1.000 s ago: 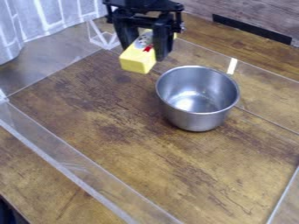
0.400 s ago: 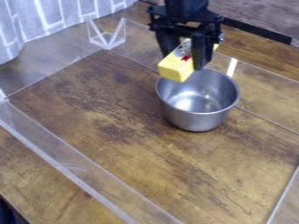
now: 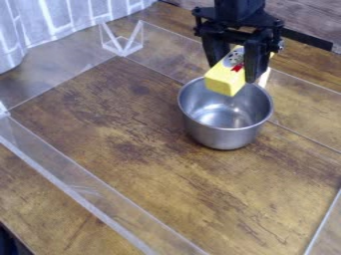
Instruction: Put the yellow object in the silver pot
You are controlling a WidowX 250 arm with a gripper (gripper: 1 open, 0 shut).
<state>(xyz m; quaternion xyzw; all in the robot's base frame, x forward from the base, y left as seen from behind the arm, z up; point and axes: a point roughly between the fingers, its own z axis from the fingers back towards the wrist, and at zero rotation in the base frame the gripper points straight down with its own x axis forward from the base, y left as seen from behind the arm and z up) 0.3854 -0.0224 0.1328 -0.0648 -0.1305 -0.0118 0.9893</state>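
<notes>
Fingers (image 3: 214,52) black, pointing steeply down, pinching the yellow object (image 3: 226,78) from either side; jaws held apart by the block's width. Gripper (image 3: 234,62) clamped on upper part of block, lower end hanging free below the fingertips. Red-and-white label visible on the block's top face, partly hidden between the fingers. Block tilted, one corner lowest

Yellow object carried in the air above the silver pot (image 3: 224,124), over the far rim and the back part of the pot's opening; not resting on the pot floor. Contact with the rim: cannot tell from this view, looks clear of it. Pot interior bare and shiny, dim reflection on inner wall

Black arm body rising from gripper out of the top edge of the view. Silver pot upright on the wooden table (image 3: 120,139), right of centre. Clear acrylic barrier (image 3: 80,194) running along near-left side of the table. Small clear plastic stand (image 3: 123,39) at the far left, well apart from pot and gripper. White strip (image 3: 266,74) on the table just beyond the pot, beside the gripper
</notes>
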